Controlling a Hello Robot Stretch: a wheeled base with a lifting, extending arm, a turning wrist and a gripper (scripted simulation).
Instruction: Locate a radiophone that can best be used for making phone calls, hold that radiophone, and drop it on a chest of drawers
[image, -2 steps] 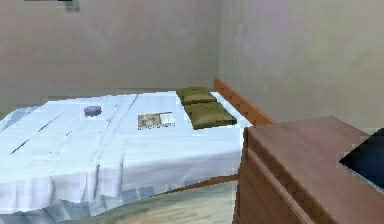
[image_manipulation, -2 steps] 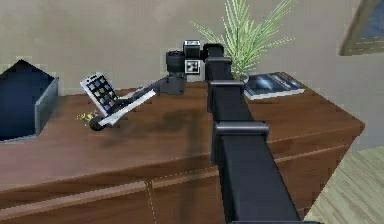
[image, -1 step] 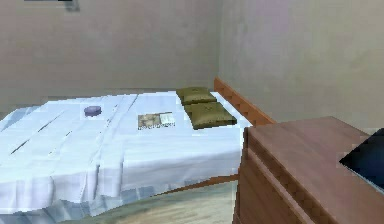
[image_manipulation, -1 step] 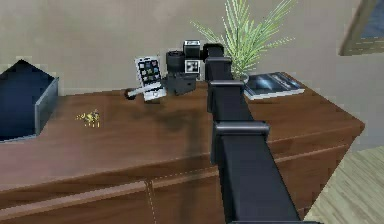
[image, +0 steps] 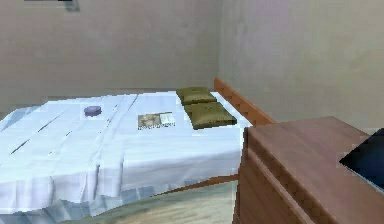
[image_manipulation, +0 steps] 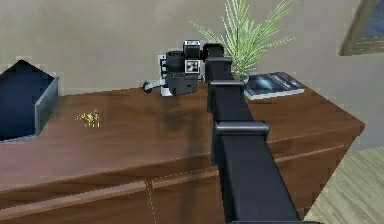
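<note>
While the fingers (image_manipulation: 158, 88) hang over the chest (image_manipulation: 130, 140) by the plant (image_manipulation: 240, 35), I cannot tell if they hold the phone or where it is — dropped near the back edge, it could slip off.

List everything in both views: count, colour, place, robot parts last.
bed: one, white, forward view's left
pillows: two, olive, bed's head
round thing: one, grey-blue, on bed
book: one, pale, on bed
chest of drawers: one, brown, under the arm
box: one, dark blue, chest's left
small thing: one, gold, chest top
plant: one, green, chest's back
magazine: one, bluish, beside plant
framed picture: one, dark, wall
arm: one, black, bottom edge
gripper: one, dark, arm's far end
</note>
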